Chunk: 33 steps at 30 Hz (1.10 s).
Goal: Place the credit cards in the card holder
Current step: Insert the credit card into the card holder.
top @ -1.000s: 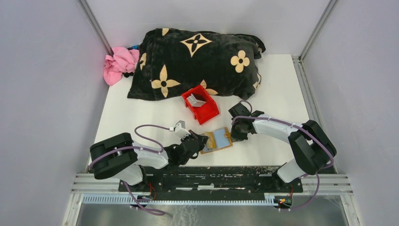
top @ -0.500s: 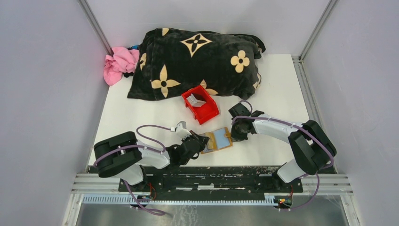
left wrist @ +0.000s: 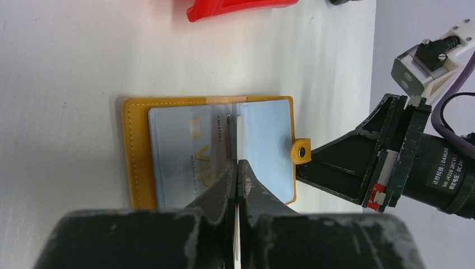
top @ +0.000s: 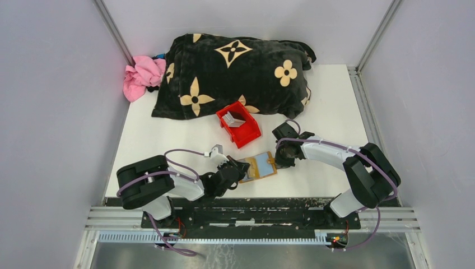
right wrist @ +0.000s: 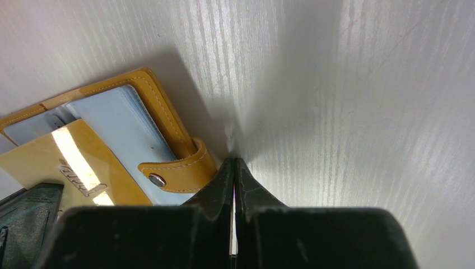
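Now the left gripper [left wrist: 237, 163] pinches a thin, probably slippery card [left wrist: 240, 137] by its edge, the right gripper [right wrist: 233, 162] closed beside the card holder [left wrist: 137, 168].

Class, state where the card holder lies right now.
In the top view, the card holder lies open at front centre, between the left gripper and right gripper, just below the red bin in that view.

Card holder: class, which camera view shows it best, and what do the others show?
Left wrist: the card holder lies open, nearly whole, its clear pockets and snap tab plain. Top external shows it small and far; right wrist shows only one corner with the tab.
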{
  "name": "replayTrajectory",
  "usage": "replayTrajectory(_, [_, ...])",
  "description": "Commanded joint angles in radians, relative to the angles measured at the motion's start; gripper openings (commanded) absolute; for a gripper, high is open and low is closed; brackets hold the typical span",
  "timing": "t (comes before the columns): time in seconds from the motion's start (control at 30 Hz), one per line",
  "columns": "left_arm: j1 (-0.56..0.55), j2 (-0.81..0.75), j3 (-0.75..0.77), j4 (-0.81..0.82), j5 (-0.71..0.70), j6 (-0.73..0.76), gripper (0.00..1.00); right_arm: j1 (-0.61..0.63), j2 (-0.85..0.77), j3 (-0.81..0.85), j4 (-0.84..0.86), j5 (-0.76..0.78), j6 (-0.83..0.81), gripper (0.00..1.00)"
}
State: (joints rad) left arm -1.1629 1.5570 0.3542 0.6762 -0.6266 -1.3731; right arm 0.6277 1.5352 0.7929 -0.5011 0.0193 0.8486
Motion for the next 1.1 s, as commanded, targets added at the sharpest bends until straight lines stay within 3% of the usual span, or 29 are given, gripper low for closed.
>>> replayTrajectory(0.0, [-0.001, 0.024, 0.026, 0.043, -0.027, -0.033, 0.03, 0.005, 0.038, -0.054, -0.042, 0.030, -0.005, 0.01])
replayTrajectory(1.07, [-0.002, 0.191, -0.039, 0.256, -0.055, -0.092, 0.03, 0.004, 0.066, -0.054, -0.069, 0.030, 0.000, 0.01])
